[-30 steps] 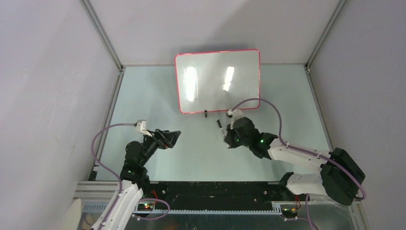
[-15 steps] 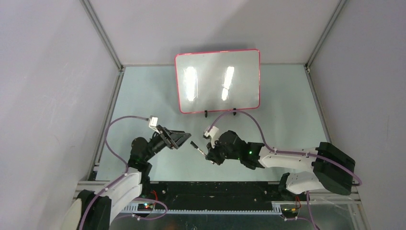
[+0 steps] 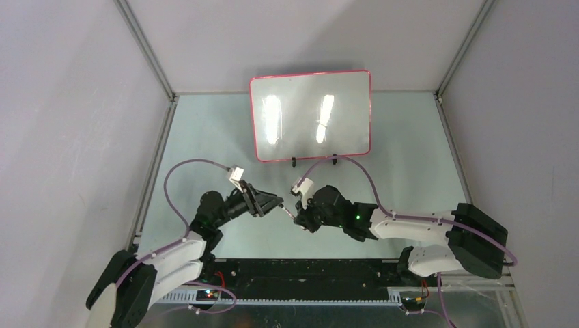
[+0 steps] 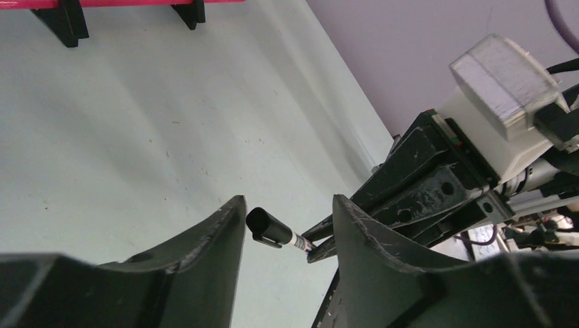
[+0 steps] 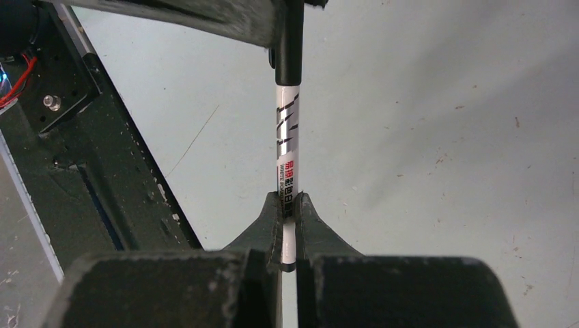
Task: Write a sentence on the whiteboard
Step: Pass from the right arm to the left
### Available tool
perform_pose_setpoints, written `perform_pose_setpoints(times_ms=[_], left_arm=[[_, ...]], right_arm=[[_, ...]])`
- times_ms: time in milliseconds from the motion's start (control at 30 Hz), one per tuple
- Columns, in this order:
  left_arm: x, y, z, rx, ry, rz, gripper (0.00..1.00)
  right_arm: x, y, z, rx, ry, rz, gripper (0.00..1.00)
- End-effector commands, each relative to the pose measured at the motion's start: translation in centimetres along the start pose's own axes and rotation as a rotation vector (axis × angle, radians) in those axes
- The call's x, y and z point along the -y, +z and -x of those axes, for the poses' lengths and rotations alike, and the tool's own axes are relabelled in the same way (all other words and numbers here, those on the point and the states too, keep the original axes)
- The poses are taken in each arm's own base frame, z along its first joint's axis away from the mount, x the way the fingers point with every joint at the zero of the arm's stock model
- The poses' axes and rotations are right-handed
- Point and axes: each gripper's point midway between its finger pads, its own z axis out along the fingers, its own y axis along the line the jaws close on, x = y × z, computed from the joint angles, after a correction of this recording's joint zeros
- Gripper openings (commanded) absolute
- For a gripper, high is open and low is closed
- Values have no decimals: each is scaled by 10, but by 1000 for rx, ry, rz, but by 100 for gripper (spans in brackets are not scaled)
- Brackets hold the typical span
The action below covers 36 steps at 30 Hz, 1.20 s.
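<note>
Slim glossy marker (image 5: 287, 147), matte black cap (image 4: 268, 227)

One whiteboard (image 3: 311, 116) at the back, on two feet (image 3: 293, 162). One marker (image 5: 287, 150) out front. Two arms (image 3: 410, 227), a tool apiece: left tool (image 3: 276, 203), right tool (image 5: 290, 202). One desk (image 3: 205, 137) under it all.

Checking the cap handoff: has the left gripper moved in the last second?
Yes. The left gripper has shifted right, from below the whiteboard's left edge to nearly below its left clip foot, now flanking the marker's cap.
</note>
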Motion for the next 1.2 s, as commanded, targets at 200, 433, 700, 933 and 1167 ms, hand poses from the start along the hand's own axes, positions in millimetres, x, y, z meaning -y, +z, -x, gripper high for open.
perform_pose_setpoints(times_ms=[200,433,700,933,1167], left_arm=[[12,13,5,-28,62,-43,39],[12,14,4,-36,76,-45,1],[20,11,18,28,82,-50,0],[56,14,56,153,-82,-146,0],[103,6,93,241,-228,-313,0]], right_arm=[[-5,-8,35,114,-19,5,0],[-5,-8,35,115,-20,5,0],[1,-28,50,221,64,-21,92],[9,-81,89,485,366,118,96],[2,-118,131,678,527,180,94]])
